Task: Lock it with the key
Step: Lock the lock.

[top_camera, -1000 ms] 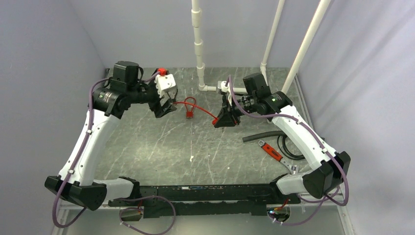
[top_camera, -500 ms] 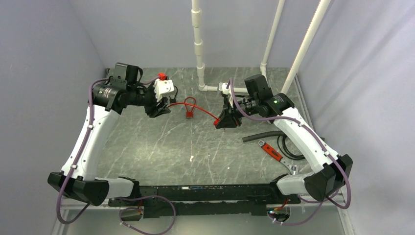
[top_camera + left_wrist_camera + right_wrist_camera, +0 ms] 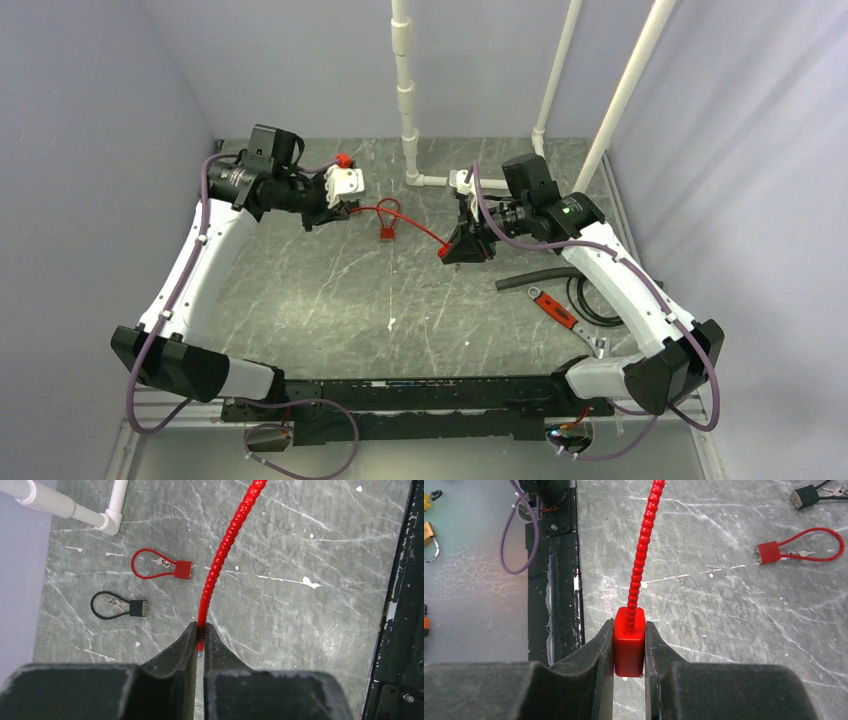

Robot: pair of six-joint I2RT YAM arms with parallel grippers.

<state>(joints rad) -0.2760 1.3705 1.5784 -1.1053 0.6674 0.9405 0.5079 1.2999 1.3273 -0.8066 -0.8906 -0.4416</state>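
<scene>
Our right fingers clamp the rigid lock body; our left fingers pinch the tip of its likely springy cable.

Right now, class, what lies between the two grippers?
In the top view, a ribbed red cable runs from the left gripper to the red lock body in the right gripper; by its middle a small red loop lock lies on the table.
</scene>
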